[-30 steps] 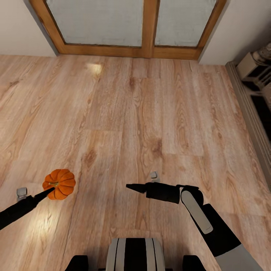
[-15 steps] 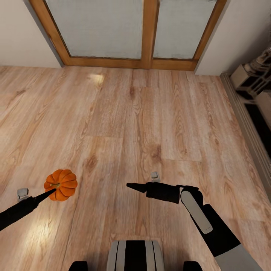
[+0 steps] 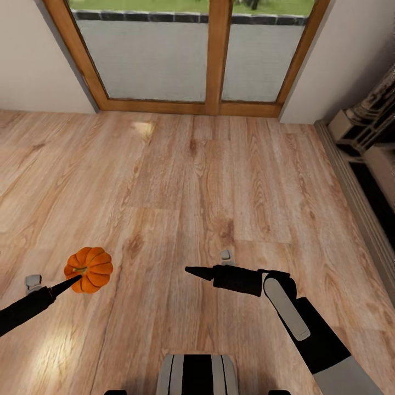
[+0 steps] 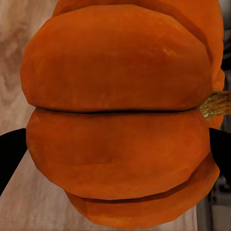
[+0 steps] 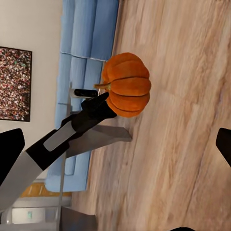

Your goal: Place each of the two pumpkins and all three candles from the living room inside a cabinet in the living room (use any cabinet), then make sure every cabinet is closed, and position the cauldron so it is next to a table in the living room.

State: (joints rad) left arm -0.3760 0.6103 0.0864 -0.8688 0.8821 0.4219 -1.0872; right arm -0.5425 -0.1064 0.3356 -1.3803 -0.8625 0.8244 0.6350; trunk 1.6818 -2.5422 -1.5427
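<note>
One pumpkin (image 3: 89, 269) sits at the lower left of the head view, above the wood floor (image 3: 219, 181), pinched by the left gripper (image 3: 75, 279), whose dark arm runs in from the left edge. In the left wrist view the pumpkin (image 4: 118, 115) is close up, with a black finger (image 4: 10, 156) at each side of it and its stem at the right edge. In the right wrist view, at upper centre, the left gripper (image 5: 103, 103) clamps the pumpkin (image 5: 126, 91) beside its stem, with a blue sofa (image 5: 84, 53) behind at upper left. The right gripper (image 3: 198, 271) points left at lower centre of the head view, holding nothing; its black fingers (image 5: 10, 154) stand spread at opposite edges of the right wrist view. A wood-framed glass door (image 3: 216, 55) spans the top.
</note>
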